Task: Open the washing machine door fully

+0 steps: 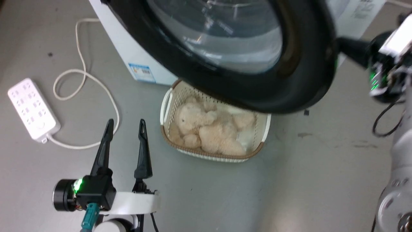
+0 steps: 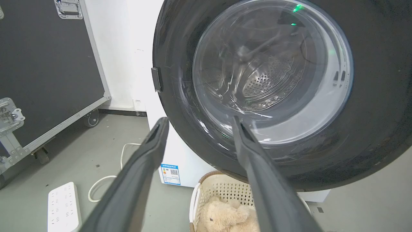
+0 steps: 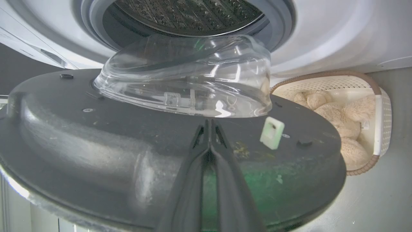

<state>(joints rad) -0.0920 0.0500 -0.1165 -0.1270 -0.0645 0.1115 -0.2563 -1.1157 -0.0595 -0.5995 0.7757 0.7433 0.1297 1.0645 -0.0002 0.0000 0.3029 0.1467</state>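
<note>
The washing machine door (image 1: 305,64), glossy black with a bulging glass centre (image 3: 186,80), stands partly swung out from the white washing machine (image 1: 128,48). My right gripper (image 3: 209,124) is shut, its tips resting against the door's dark inner face (image 3: 96,145) just below the glass bowl. In the head view the right gripper (image 1: 344,43) reaches behind the door's right rim. The steel drum (image 3: 186,13) and grey-blue gasket show behind the door. My left gripper (image 1: 125,124) hangs open and holds nothing, well above the floor, facing the door's outer side (image 2: 379,96).
A cream perforated basket (image 1: 165,109) holding a beige plush toy (image 1: 209,129) sits on the floor under the door. A white power strip (image 1: 32,109) and its looped cable (image 1: 80,74) lie to the left. A black wheeled flight case (image 2: 48,64) stands further left.
</note>
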